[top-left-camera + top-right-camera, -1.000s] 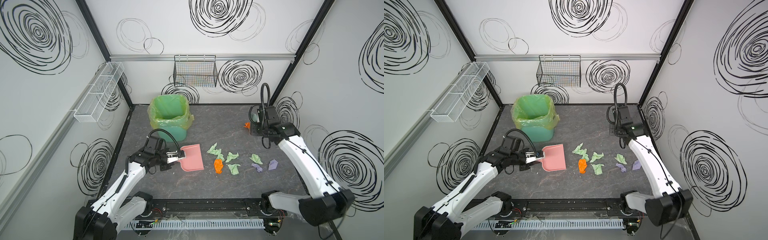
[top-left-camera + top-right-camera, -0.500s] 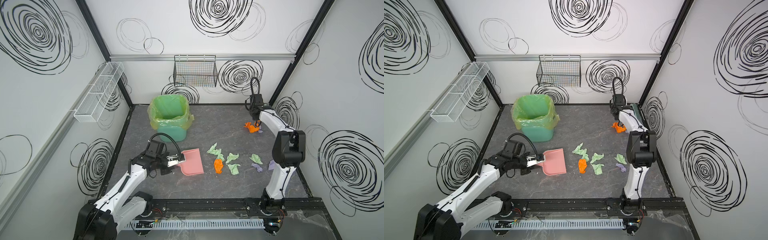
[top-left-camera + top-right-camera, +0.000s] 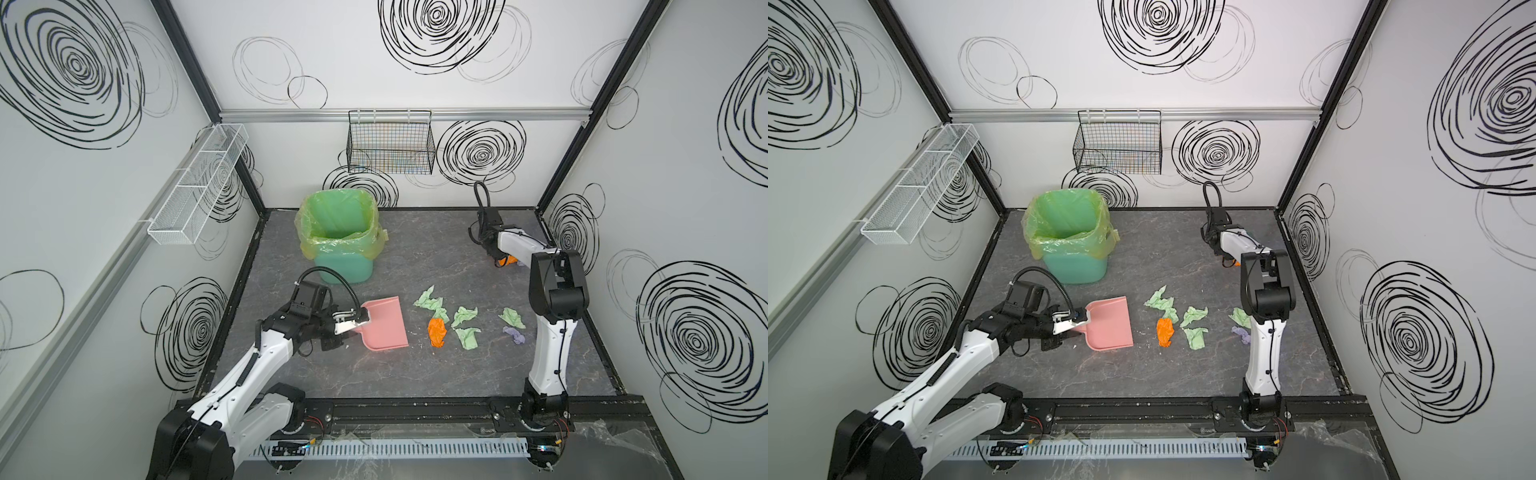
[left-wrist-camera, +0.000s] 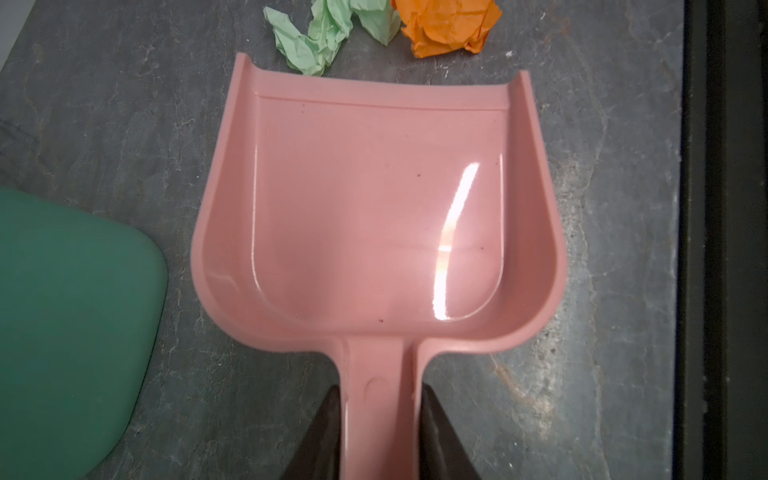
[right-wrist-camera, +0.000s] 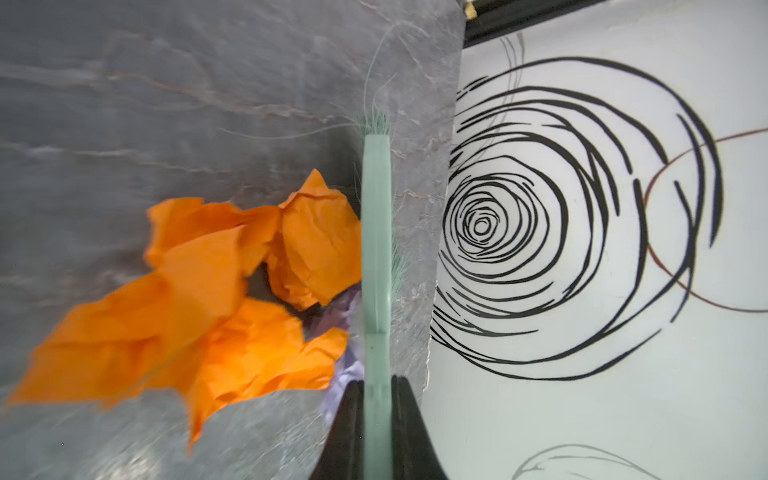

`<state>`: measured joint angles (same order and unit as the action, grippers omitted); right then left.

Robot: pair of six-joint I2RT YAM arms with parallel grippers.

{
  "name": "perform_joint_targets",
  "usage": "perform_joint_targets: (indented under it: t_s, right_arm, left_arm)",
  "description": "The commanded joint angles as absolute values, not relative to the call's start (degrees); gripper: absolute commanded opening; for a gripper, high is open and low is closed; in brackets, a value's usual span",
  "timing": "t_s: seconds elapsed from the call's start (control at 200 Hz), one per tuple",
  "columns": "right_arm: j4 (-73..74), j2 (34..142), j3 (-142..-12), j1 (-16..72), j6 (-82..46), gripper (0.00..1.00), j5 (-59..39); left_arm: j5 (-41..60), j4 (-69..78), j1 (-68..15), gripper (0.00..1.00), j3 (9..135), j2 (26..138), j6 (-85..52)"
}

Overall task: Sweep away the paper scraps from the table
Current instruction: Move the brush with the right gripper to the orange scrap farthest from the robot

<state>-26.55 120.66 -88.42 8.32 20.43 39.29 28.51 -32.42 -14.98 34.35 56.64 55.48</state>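
My left gripper (image 3: 351, 322) (image 4: 378, 395) is shut on the handle of a pink dustpan (image 3: 384, 322) (image 4: 374, 208), which lies flat on the table (image 3: 415, 257) with its mouth toward the paper scraps. Pale green wads (image 3: 430, 301), an orange one (image 3: 436, 331) and a lilac one (image 3: 514, 334) lie mid-table. At the back right, my right gripper (image 3: 495, 252) (image 5: 377, 384) is shut on a pale green brush (image 5: 376, 249). The brush's bristles rest against orange scraps (image 5: 232, 299) (image 3: 508, 261) and a lilac scrap (image 5: 340, 307) close to the right wall.
A green bin (image 3: 340, 237) with a yellow-green liner stands at the back left, just beyond the dustpan. A black wire basket (image 3: 390, 143) and a white wire shelf (image 3: 199, 183) hang on the walls. Black frame edges the table.
The right arm has folded upright, its elbow raised, and the brush has nudged the orange scraps toward the front along the right wall. The dustpan slid slightly toward the front.
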Motion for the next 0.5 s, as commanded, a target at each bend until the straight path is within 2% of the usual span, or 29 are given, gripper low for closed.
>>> perform_joint_targets:
  t_s: [0.0,0.165,0.49]
  right_arm:
    - [-29.29,118.13,-85.97,11.67,21.43,0.00,38.96]
    - [-33.11,116.71,-80.75,16.14,19.08,0.00,39.05]
    - [-39.11,106.39,-67.62,28.61,13.02,0.00,37.67]
  left_arm:
    - [30.76,-31.09,-14.29,0.00,34.02,55.74,56.07]
    - [30.76,-31.73,-13.42,0.00,33.60,55.15,56.93]
    - [31.18,-31.14,-12.03,0.00,33.40,56.39,57.66]
